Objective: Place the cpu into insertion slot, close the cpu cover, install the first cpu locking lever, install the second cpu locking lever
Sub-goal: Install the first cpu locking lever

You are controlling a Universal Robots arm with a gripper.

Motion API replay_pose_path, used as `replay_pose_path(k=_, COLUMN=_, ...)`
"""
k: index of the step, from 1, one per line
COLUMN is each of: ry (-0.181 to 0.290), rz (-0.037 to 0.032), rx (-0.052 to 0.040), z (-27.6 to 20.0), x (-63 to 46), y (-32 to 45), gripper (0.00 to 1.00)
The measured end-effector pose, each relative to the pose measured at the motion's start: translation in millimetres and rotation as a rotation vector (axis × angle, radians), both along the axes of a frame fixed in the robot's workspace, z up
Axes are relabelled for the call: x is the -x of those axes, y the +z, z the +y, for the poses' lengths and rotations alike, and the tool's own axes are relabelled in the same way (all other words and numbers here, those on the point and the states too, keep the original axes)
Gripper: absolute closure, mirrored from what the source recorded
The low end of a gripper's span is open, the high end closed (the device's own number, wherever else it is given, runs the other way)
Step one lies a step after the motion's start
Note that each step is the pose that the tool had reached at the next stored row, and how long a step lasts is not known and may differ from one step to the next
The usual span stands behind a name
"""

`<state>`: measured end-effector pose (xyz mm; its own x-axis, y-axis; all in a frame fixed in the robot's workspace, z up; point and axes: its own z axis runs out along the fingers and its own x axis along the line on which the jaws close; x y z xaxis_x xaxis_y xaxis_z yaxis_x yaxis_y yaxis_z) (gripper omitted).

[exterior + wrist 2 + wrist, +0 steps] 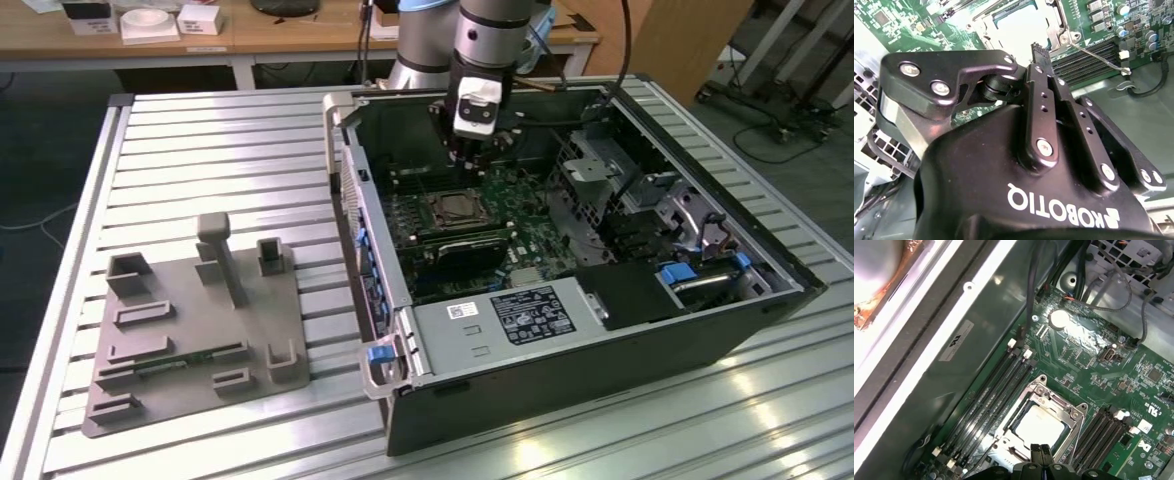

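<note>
The cpu (1038, 428) lies flat in the socket on the green motherboard, its pale metal top showing through the open centre of the cpu cover (1045, 391), which lies down around it. In the exterior view the socket (454, 208) sits in the middle of the open computer case. My gripper (469, 153) hangs a little above the board, just beyond the socket's far edge. Its black fingertips (1040, 451) are pressed together with nothing between them. In the second wrist view a thin wire locking lever (1097, 54) stands out at an angle beside the cover (1056, 31) and the cpu (1016, 22).
Black memory slots (996, 390) flank the socket. The case walls (350, 200) and drive cage (607, 165) close in around the board, with loose cables (1126, 295) at one side. A labelled grey power supply (514, 320) fills the near end. A grey fixture plate (194, 330) lies at the exterior view's left.
</note>
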<state>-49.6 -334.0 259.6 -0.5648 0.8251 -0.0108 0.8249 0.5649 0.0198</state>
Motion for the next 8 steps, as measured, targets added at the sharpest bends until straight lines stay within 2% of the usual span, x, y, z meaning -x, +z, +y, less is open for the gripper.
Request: replay_pose_path(k=8, ry=0.056, rz=0.0000, rx=0.0001, z=0.1, x=0.1, y=1.9, gripper=0.90)
